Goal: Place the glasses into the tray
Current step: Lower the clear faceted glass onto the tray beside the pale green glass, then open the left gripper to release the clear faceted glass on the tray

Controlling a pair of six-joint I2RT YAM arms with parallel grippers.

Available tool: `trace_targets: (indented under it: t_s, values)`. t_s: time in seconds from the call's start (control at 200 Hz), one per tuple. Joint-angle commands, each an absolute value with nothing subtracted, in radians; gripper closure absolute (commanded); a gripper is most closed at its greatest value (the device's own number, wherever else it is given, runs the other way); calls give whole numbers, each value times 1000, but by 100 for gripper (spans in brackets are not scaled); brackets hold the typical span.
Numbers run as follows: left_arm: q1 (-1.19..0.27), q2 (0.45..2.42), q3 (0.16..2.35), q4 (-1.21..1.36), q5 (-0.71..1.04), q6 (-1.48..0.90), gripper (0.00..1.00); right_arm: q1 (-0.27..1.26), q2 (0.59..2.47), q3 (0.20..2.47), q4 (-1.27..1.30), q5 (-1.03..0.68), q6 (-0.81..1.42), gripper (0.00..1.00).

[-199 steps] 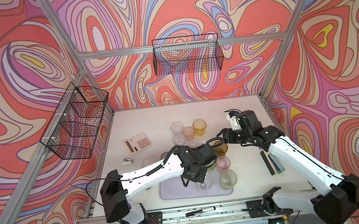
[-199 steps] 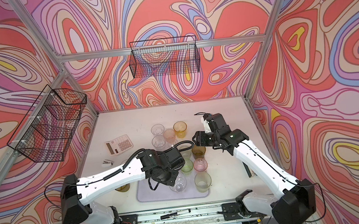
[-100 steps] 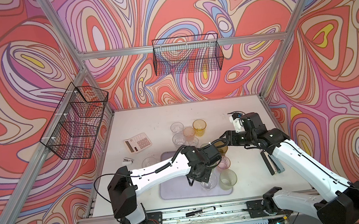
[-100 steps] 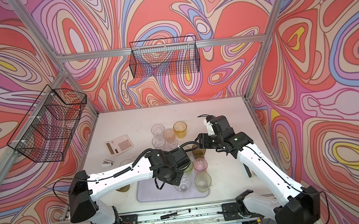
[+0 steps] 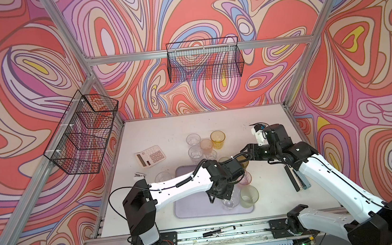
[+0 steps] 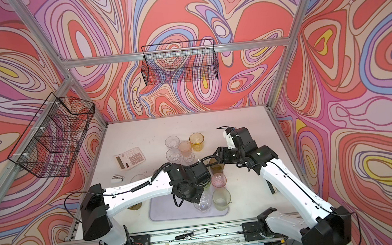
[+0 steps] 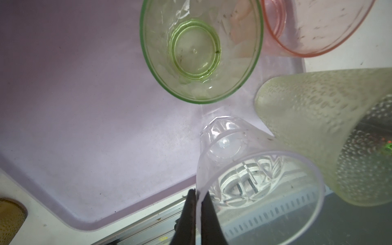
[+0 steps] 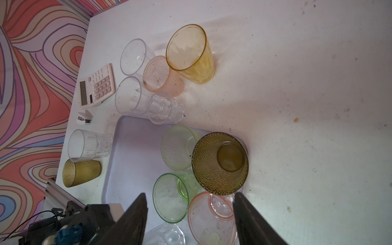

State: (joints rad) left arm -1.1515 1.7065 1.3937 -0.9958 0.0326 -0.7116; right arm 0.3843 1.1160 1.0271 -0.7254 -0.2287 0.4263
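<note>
- Side basket (image 5: 82,137): black wire, hung on the left wall frame.
- Calculator (image 5: 150,156): pale, on the table left of the glasses.
- Clip (image 5: 139,175): small and white, just in front of the calculator; its kind is unclear.
- Plain glass (image 5: 163,177): clear, on the table just beside the tray's left edge, off it.
- Amber glass (image 8: 80,172): dotted, next to the plain glass, off the tray.
- Tray (image 5: 194,210): lavender, front centre of the table; its left half is bare.
- Back basket (image 5: 204,60): black wire, on the rear rail.
- Marker (image 5: 218,231): on the front rail.
- Left gripper (image 7: 198,197): fingers pressed together, pinching the rim of the faceted glass (image 7: 244,169) over the tray's front right part. Whether its base rests on the tray cannot be told.
- Green glass (image 7: 200,51): upright on the tray, behind the faceted glass.
- Mint glass (image 8: 178,148): dotted, on the tray, beside the olive glass.
- Rear group, on the table behind the tray: clear glasses (image 5: 193,139), peach glass (image 5: 206,144), yellow glass (image 5: 217,138).
- Frosted glass (image 5: 248,195): pale green, at the tray's front right corner, just beside the faceted glass.
- Pink glass (image 5: 245,178): at the tray's right edge.
- Olive glass (image 6: 217,165): dotted, at the tray's back right corner.
- Right gripper (image 8: 190,194): jaws spread wide, nothing in them, above the pink and olive glasses.
- Black bar (image 5: 292,177): on the table, well right of the tray.
</note>
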Motion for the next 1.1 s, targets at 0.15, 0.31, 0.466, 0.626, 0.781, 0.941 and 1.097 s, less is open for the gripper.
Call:
trace_targets:
  t_s: [0.15,0.31,0.466,0.626,0.781,0.941,1.097]
  values:
    - [-1158,1726,1405,-978,46,-727,100,377,1098,1005,-731,-236,418,33]
    - [-1158,1736,1405,-980,41,-728,100,376,1097,1002,-730,-235,420,32]
    - [-1158,1738,1401,-983,37,-730,100,377,1092,990,-726,-240,426,32]
    - [-1158,1747,1391,-978,35,-740,100,377,1091,989,-726,-239,425,32]
    - [-1158,1746,1388,-977,30,-741,100,376,1093,990,-728,-239,425,32]
    - [-1158,1746,1387,-983,26,-743,98,377,1095,991,-725,-240,425,32]
    - [-1158,1751,1382,-987,30,-744,98,376,1098,994,-725,-239,424,32]
